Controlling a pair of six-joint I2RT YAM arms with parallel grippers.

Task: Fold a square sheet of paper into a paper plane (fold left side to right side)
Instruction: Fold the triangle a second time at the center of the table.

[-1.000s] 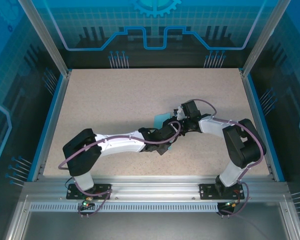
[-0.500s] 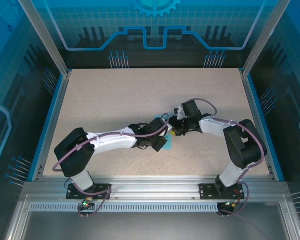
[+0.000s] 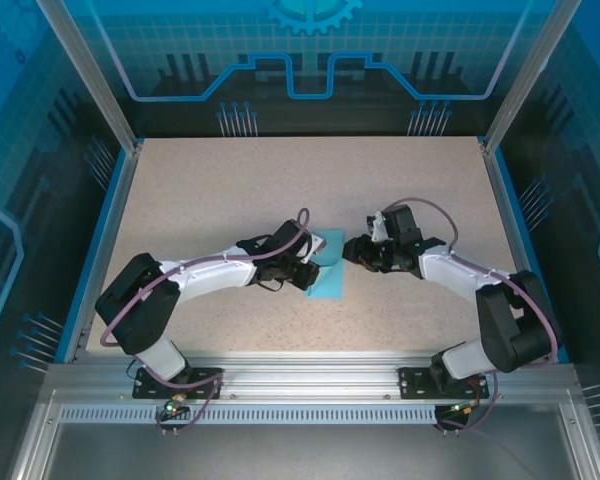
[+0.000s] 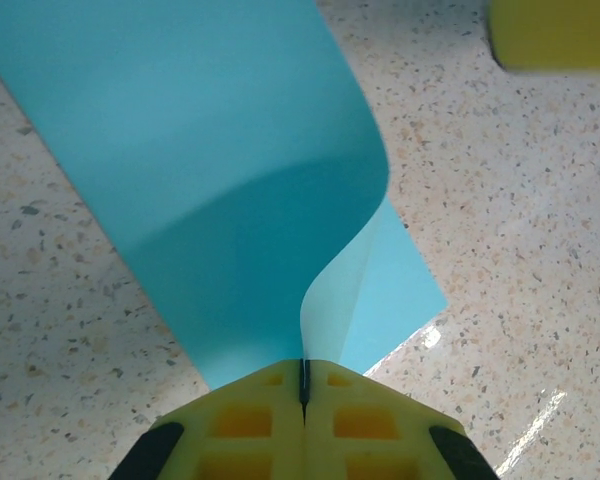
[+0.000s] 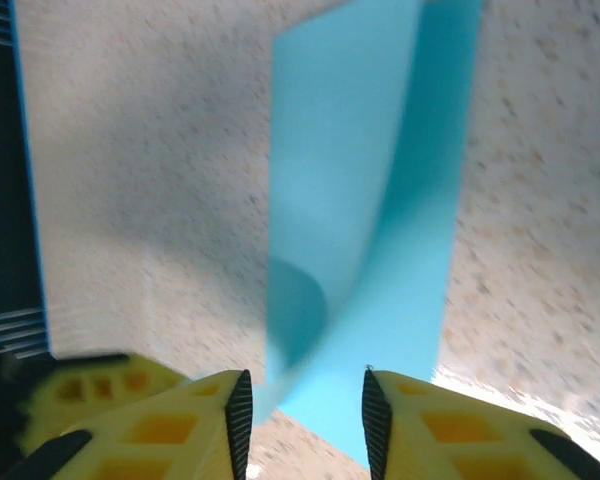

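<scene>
The square sheet of paper point(image 3: 326, 280) is light blue and lies mid-table, bent over on itself in a loose curl with no sharp crease. My left gripper point(image 3: 310, 270) is shut on one edge of it; in the left wrist view the yellow jaws meet at the lifted, curling edge point(image 4: 303, 365) of the paper point(image 4: 210, 170). My right gripper point(image 3: 351, 251) hovers just right of the sheet, apart from it. Its jaws stand open point(image 5: 305, 400) with nothing between them, and the paper point(image 5: 380, 200) lies ahead on the table.
The speckled beige table point(image 3: 230, 190) has raised blue rails at its left point(image 3: 102, 240) and right point(image 3: 518, 240) sides. A yellow fingertip of the right gripper point(image 4: 555, 30) shows in the left wrist view's top corner.
The grippers, close together over the paper a second ago, have drawn apart. The left arm moved left, its jaws now shut on the paper's edge. The right gripper backed off to the right and its jaws narrowed.
</scene>
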